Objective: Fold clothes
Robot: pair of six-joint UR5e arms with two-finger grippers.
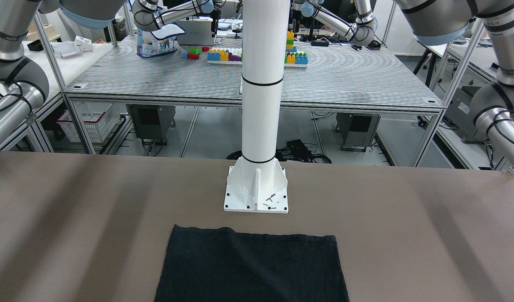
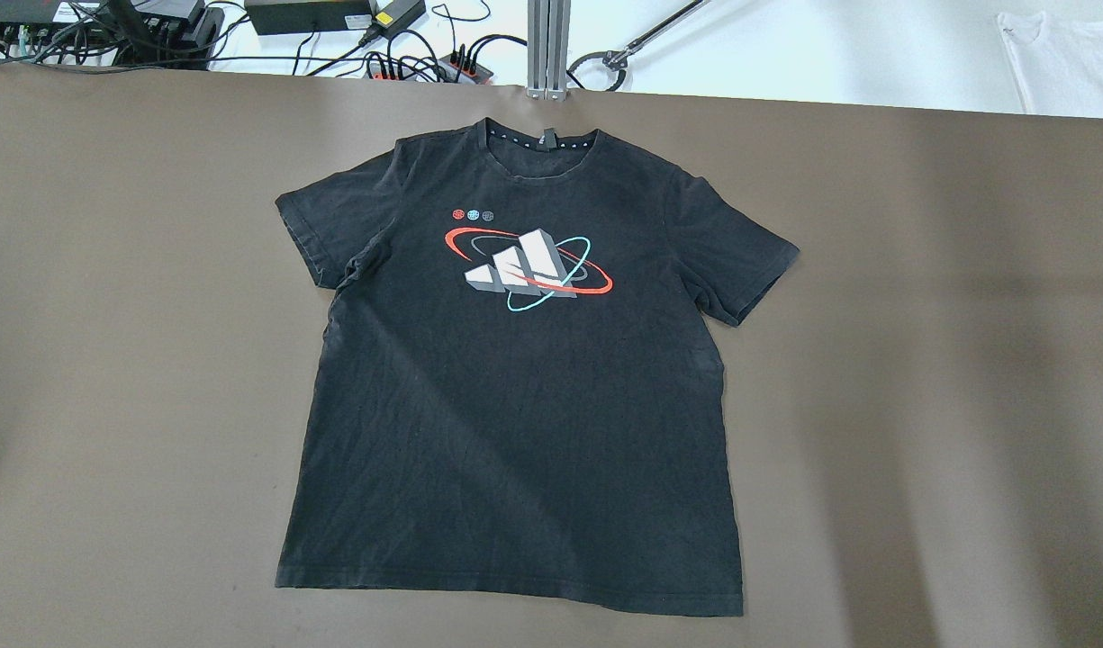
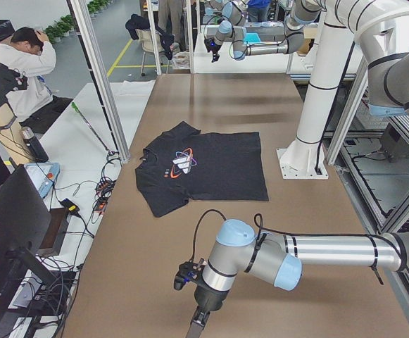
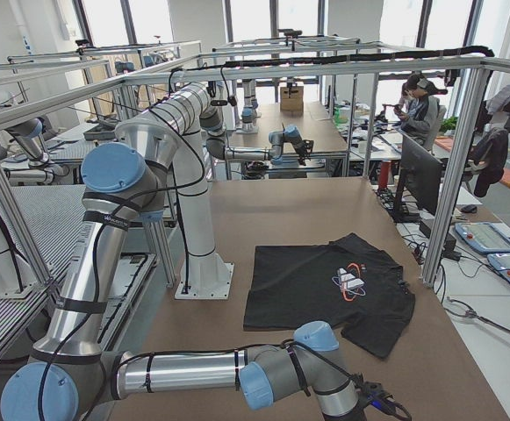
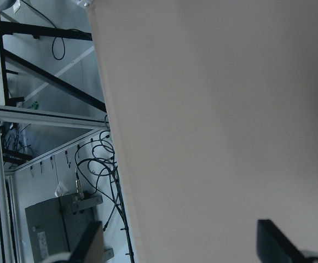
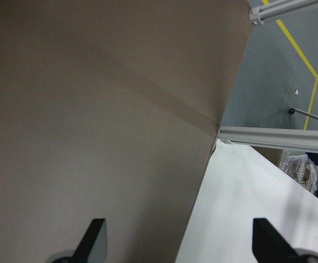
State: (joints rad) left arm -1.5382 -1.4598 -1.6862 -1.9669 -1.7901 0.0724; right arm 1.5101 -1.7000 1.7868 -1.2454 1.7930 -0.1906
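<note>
The clothes are one black T-shirt (image 2: pixel 515 405) with a white, red and teal logo on the chest. It lies flat and spread out on the brown table (image 2: pixel 920 360), collar toward the far edge. It also shows in the front view (image 1: pixel 252 268), the left view (image 3: pixel 211 169) and the right view (image 4: pixel 316 281). My left gripper (image 5: pixel 180 244) is open and empty over bare table near the table's left end, far from the shirt. My right gripper (image 6: pixel 180 241) is open and empty over bare table near the right end. Neither gripper shows in the overhead view.
The white pole's base plate (image 1: pixel 257 197) stands just behind the shirt's hem. Cables and power strips (image 2: pixel 407 63) and an aluminium post (image 2: pixel 548 45) sit past the far edge. A white cloth (image 2: pixel 1069 45) lies off the table's far right. Operators (image 3: pixel 21 63) stand beyond the table.
</note>
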